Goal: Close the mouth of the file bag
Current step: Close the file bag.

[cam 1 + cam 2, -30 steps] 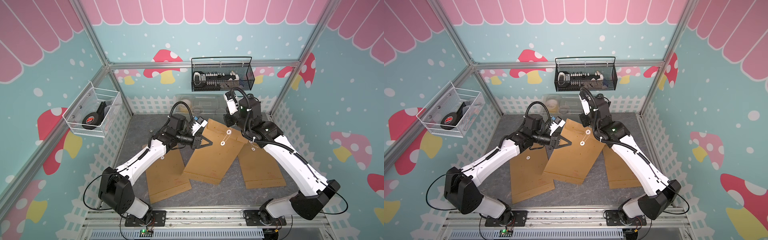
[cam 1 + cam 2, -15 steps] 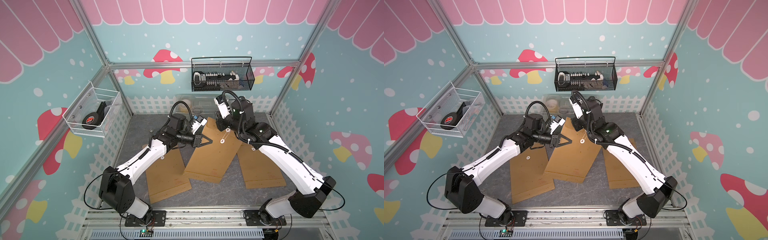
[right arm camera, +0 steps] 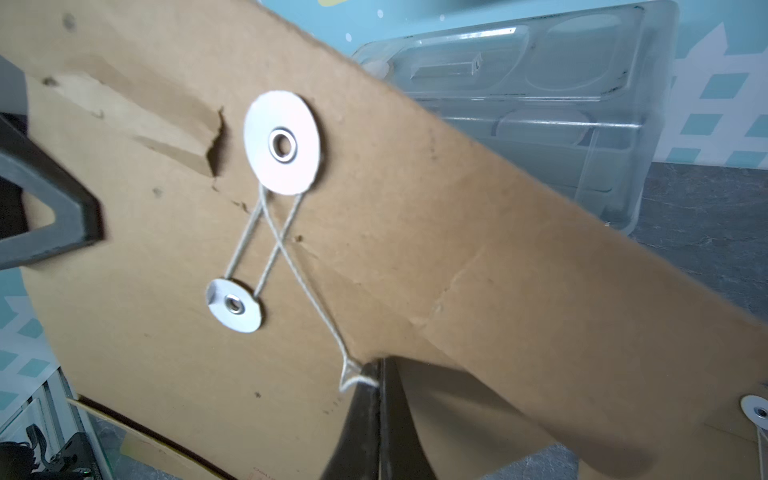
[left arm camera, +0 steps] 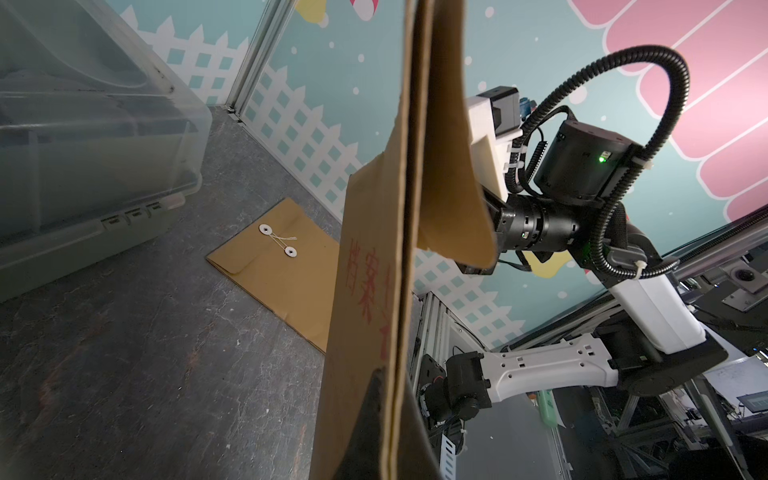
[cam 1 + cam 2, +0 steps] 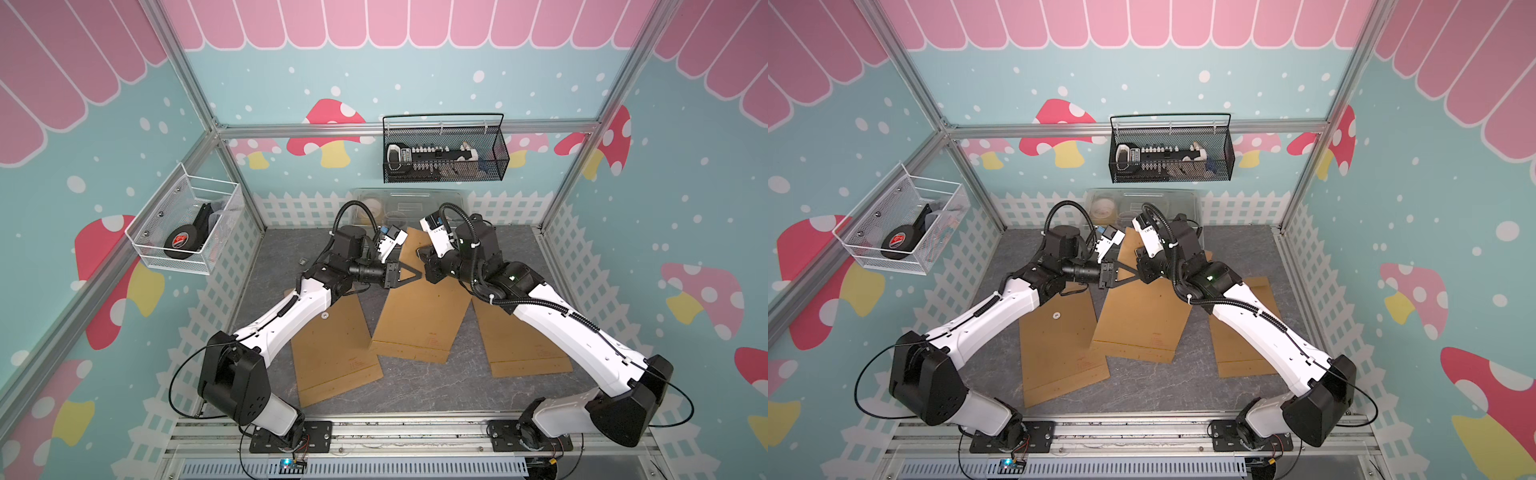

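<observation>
The middle brown file bag [image 5: 419, 320] [image 5: 1142, 320] is lifted at its mouth end. My left gripper [image 5: 419, 274] [image 4: 390, 415] is shut on the bag's edge, one jaw on each face. My right gripper [image 5: 424, 261] [image 3: 378, 374] faces it across the bag, shut on the end of the white string [image 3: 307, 282]. The string loops between the large disc [image 3: 282, 143] and the small disc [image 3: 235, 305], then runs to my right jaws. A left finger [image 3: 62, 208] shows in the right wrist view.
Two more file bags lie flat, one left [image 5: 332, 345] and one right [image 5: 519, 345] [image 4: 282, 257]. A clear plastic box [image 5: 407, 205] [image 3: 540, 104] stands at the back fence. A black wire basket [image 5: 444, 153] and a white one [image 5: 187, 224] hang on the walls.
My right gripper has swung left and toward the front across the bag's mouth, ending close to the left gripper. The left gripper has kept its hold in place.
</observation>
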`<state>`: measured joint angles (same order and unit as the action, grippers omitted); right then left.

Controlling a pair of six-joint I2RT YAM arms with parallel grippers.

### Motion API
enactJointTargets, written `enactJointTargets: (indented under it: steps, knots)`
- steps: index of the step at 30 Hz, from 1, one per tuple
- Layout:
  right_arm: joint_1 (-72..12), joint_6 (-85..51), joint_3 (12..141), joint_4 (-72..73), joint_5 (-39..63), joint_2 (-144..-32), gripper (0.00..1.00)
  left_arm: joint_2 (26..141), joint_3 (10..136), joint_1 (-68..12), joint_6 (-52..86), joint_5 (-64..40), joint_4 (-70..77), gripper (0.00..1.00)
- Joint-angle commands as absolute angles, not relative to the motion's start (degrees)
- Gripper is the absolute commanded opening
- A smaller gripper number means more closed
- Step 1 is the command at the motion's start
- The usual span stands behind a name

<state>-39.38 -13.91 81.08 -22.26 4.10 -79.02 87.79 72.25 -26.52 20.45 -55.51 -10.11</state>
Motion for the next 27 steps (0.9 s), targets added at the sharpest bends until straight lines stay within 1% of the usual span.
enactJointTargets:
  steps: [1,6,14,23,27]
  knots:
    - [-39.5,-17.1,77.2,-19.2,10.1,-75.3,0.0,86.6,71.8,-25.8,20.9,-55.5,-7.7,0.0]
    - [-38.8,-18.2,71.1,-18.2,12.8,-70.7,0.0,86.0,71.8,-25.2,20.9,-55.2,-7.6,0.0]
    - [-37.1,-19.5,61.7,-16.7,11.3,-66.0,0.0,84.7,72.3,-25.2,21.2,-55.0,-7.4,0.0]
    - [-32.8,-19.8,59.8,-14.7,9.8,-67.0,0.0,83.4,72.4,-26.0,21.0,-57.8,-7.2,0.0]
    - [-32.5,-19.6,60.0,-13.3,11.6,-66.6,0.0,83.8,72.2,-25.9,21.0,-57.0,-7.2,0.0]
